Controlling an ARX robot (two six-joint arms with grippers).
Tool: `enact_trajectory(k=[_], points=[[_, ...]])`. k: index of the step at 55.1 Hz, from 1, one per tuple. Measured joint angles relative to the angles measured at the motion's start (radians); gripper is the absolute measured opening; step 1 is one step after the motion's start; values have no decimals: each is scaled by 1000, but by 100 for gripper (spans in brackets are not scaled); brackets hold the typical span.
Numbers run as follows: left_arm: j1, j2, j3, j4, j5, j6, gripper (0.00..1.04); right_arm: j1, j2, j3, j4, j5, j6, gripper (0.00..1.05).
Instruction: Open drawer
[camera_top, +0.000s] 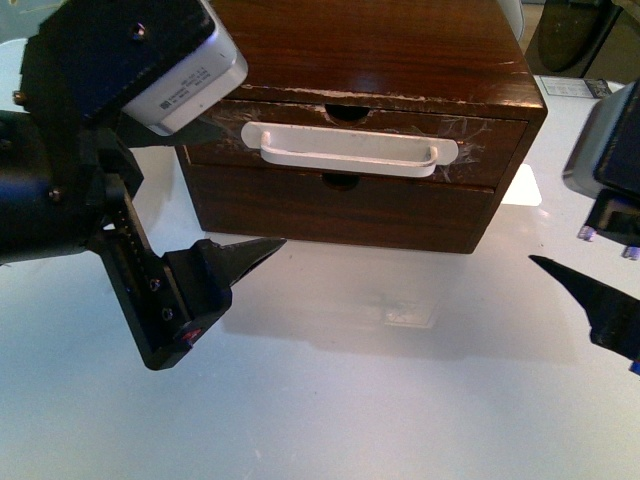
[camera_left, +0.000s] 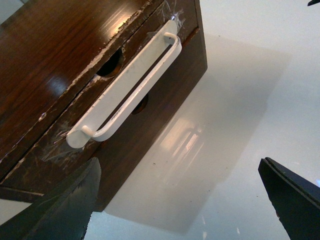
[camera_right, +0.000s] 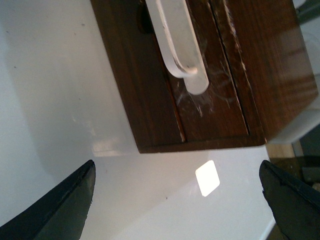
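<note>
The drawer (camera_top: 482, 140) is the upper one in a dark-brown wooden chest (camera_top: 380, 45). It sits shut, its whitish scuffed front flush with the chest, with a half-round notch in its top edge. A long white bar handle (camera_top: 350, 148) runs across it. My left gripper (camera_top: 245, 190) is open in front of the chest's left end, with nothing between its fingers. The left wrist view shows the handle (camera_left: 127, 90) beyond the open gripper (camera_left: 179, 165). My right gripper (camera_right: 177, 172) is open off the chest's right side, over the table, short of the handle's end (camera_right: 175, 40).
Below the drawer is a plain dark drawer front (camera_top: 340, 210) without a handle. The chest stands on a glossy white table (camera_top: 380, 400). A bright light patch (camera_right: 207, 178) lies by the chest's right corner. A dark object (camera_top: 580, 35) stands at the back right.
</note>
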Motion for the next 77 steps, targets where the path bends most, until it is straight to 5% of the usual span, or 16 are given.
enact_trajectory(k=[77], points=[[-74, 380, 456, -258, 76, 285, 96, 130, 311, 287, -108, -74, -109, 96]])
